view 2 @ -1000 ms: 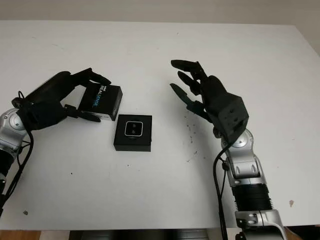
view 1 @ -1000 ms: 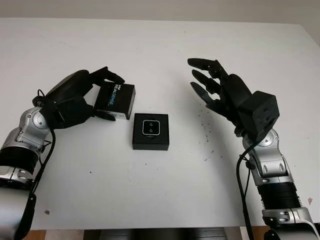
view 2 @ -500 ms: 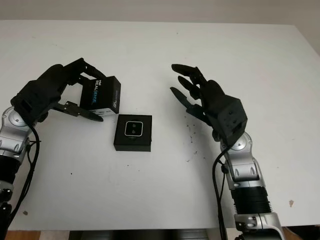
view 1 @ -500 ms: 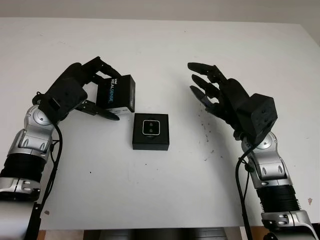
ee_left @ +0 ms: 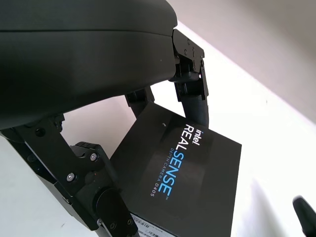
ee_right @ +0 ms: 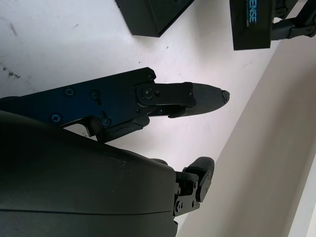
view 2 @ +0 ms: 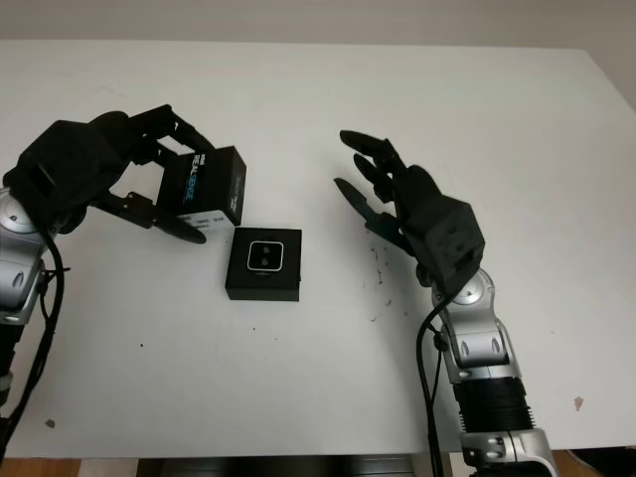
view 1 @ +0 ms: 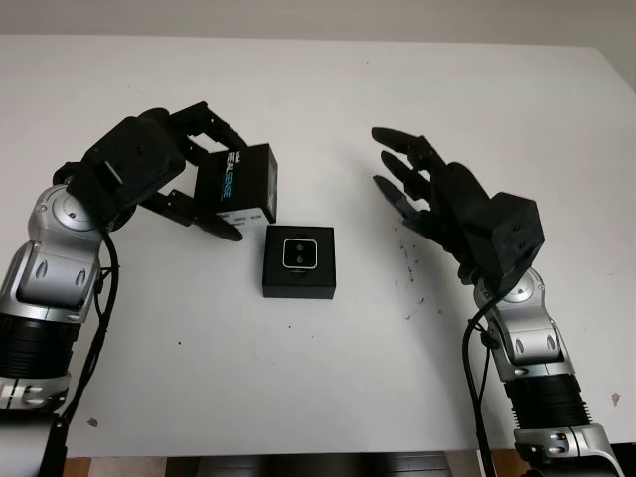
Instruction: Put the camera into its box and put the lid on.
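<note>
Near the table's middle lies the box with the camera inside; the right hand hovers empty to its right, holding nothing. Just beyond to the left, the left hand grips the lid; it seems light, stiff and smooth, so hold its side walls.

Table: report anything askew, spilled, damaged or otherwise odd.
Only small things. The RealSense lid sits tilted in the left hand, held off the white table, beside the open box with the camera inside. Dark specks mark the table near the open right hand. Nothing looks damaged.
</note>
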